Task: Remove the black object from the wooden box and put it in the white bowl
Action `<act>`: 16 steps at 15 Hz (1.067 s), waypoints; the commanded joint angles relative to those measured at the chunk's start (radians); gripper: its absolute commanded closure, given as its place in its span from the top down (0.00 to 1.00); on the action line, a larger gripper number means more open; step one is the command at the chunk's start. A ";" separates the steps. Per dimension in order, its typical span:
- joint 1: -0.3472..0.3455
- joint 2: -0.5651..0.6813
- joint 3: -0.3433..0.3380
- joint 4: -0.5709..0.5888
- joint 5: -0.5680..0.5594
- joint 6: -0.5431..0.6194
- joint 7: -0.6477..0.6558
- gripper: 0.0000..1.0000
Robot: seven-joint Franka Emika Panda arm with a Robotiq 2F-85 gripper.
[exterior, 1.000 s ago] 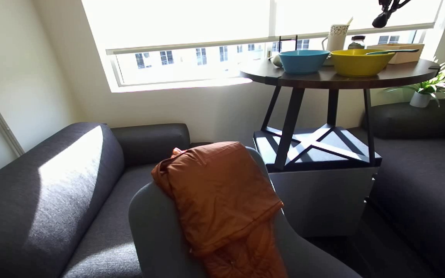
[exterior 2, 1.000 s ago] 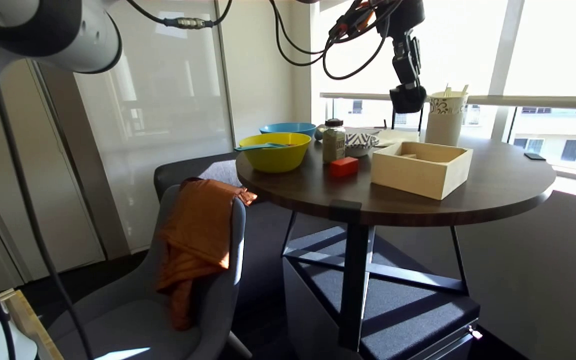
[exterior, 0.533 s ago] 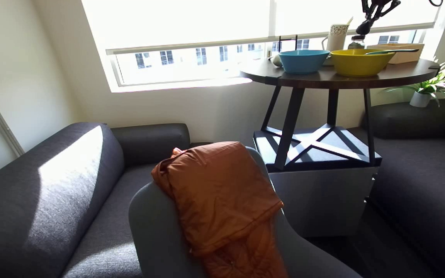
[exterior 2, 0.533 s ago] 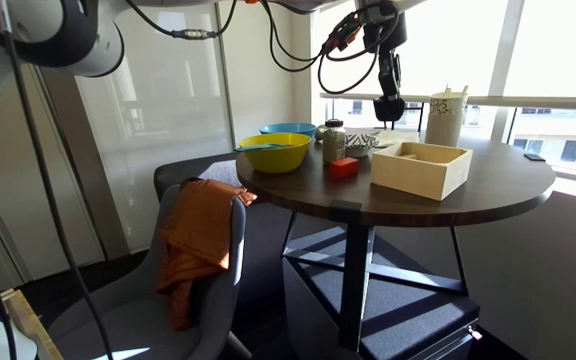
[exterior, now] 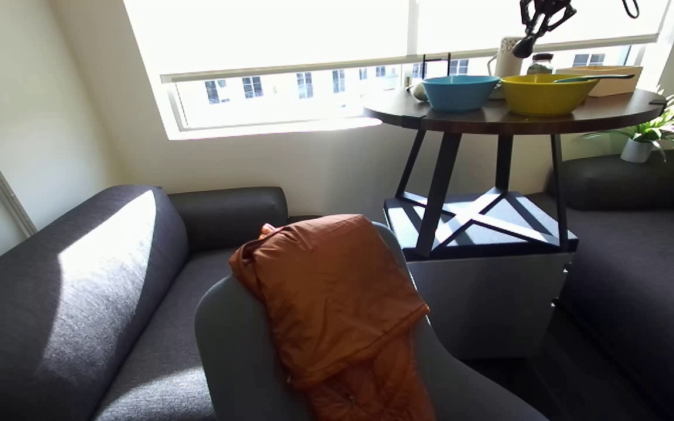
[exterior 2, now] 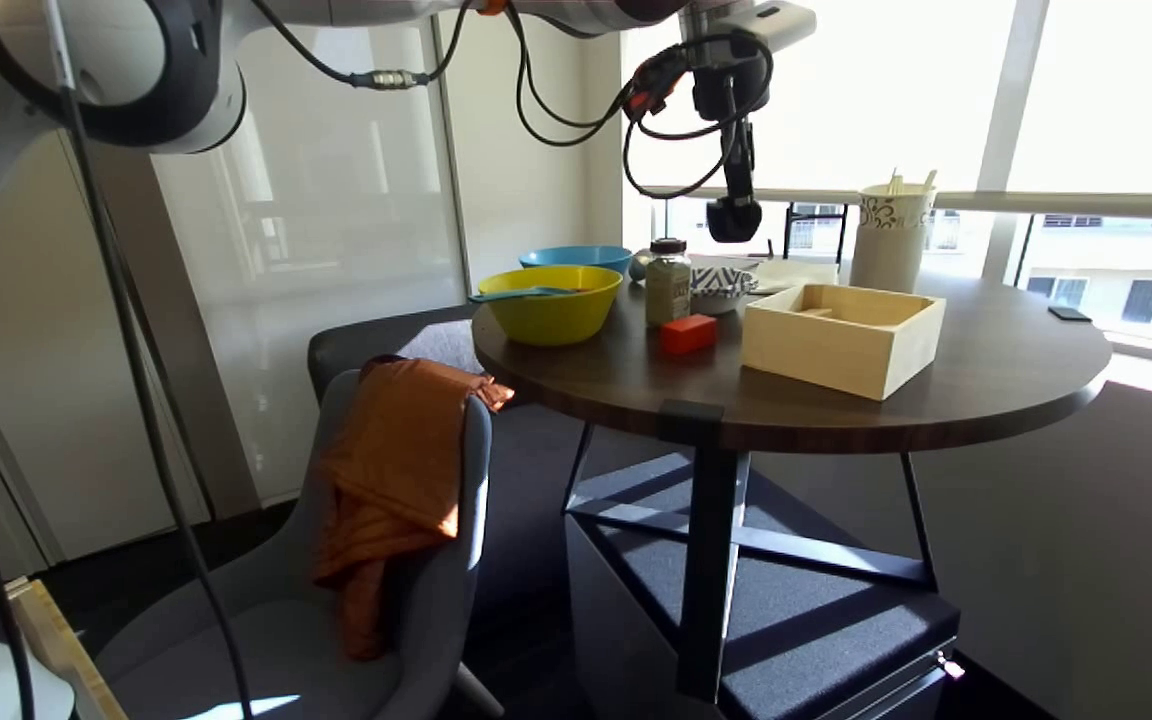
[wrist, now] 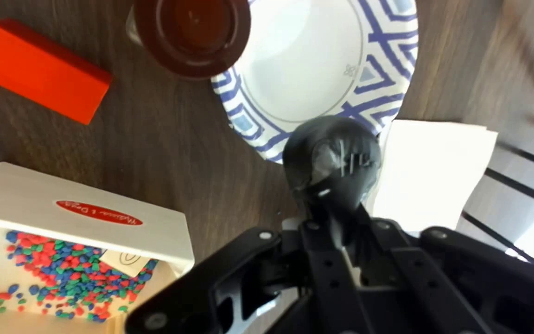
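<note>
My gripper [wrist: 348,227] is shut on the black object [wrist: 332,162], a rounded, shiny dark lump hanging below the fingertips. The black object also shows in both exterior views [exterior: 523,48] [exterior 2: 734,220], held above the table. The white bowl [wrist: 383,60] has a blue zigzag pattern; in the wrist view the black object overlaps its near rim. In an exterior view the white bowl [exterior 2: 719,287] stands below the black object, behind the jar. The pale wooden box [exterior 2: 816,350] stands to the right; in the wrist view the wooden box [wrist: 77,199] is at lower left, with coloured bits inside.
A jar with a dark lid [exterior 2: 669,285] stands against the white bowl. A red block [exterior 2: 688,334], yellow bowl [exterior 2: 551,320] and blue bowl [exterior: 460,93] are on the round table [exterior 2: 1006,370]. A tall patterned cup [exterior 2: 888,245] and white paper [wrist: 434,171] are near.
My gripper has moved left in both exterior views and somewhat lower, carrying the black object from above the box's side to above the white bowl's area. The table items have not moved.
</note>
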 commanded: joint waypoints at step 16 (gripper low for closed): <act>-0.105 -0.104 -0.038 -0.082 -0.016 0.013 -0.246 1.00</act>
